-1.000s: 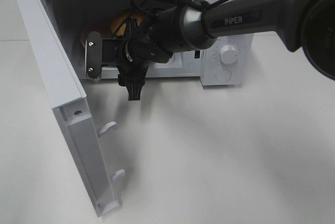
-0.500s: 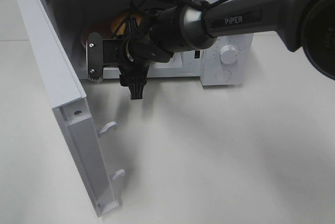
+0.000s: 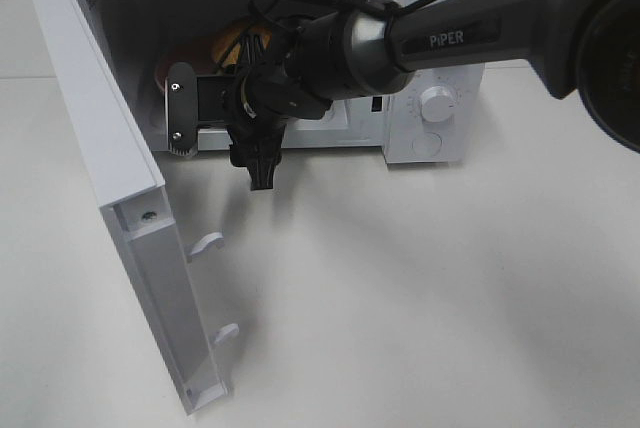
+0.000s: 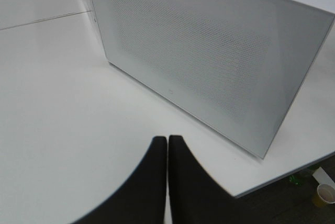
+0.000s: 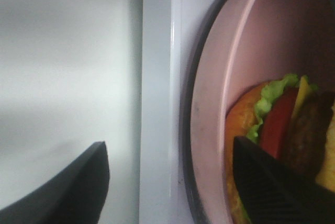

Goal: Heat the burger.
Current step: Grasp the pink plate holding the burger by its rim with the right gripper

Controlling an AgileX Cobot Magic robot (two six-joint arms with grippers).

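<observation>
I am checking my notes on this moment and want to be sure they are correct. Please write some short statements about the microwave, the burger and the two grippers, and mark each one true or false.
1. The microwave door is closed. False: it stands wide open.
2. The burger sits on a pink plate inside the microwave. True.
3. The right gripper is clamped on the burger. False: its jaws are apart, and nothing is between them.
4. The left gripper has its fingers pressed together. True.
5. The left gripper is inside the microwave. False: it is outside, facing the mesh outer face of the open door.
</observation>
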